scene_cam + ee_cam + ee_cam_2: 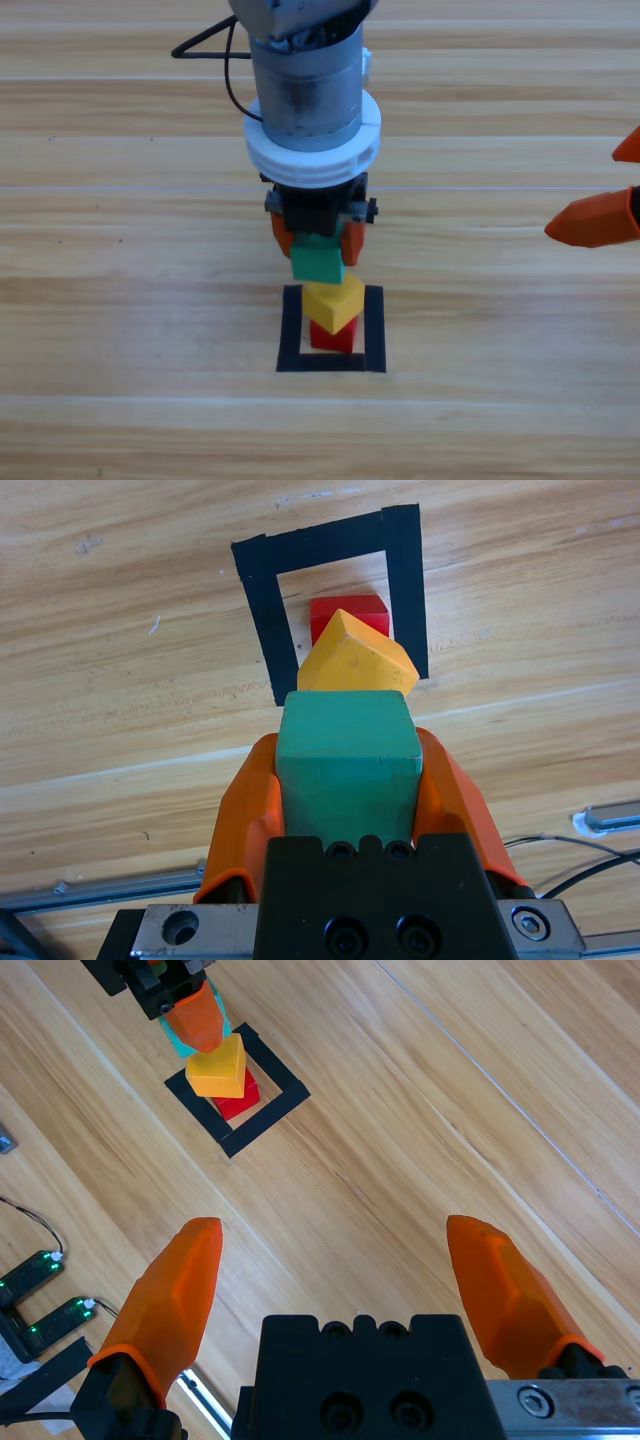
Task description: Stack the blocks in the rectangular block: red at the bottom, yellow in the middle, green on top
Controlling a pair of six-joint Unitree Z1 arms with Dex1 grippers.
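Left gripper [318, 243] over table middle, orange jaws clamped either side of green cube [318, 262]. Just below fingertips: yellow cube [334, 303], turned slightly askew, sitting on red cube [333, 336]. Both inside black tape square [291, 330]. Green cube near yellow's top, contact unclear. Right gripper [612, 190] well apart at right edge, jaws spread.

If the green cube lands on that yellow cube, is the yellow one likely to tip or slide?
Probably not, though the yellow cube sits twisted on the red cube, overhanging it. Its matte flat faces likely grip, so a gentle, centred release from the left gripper should hold.
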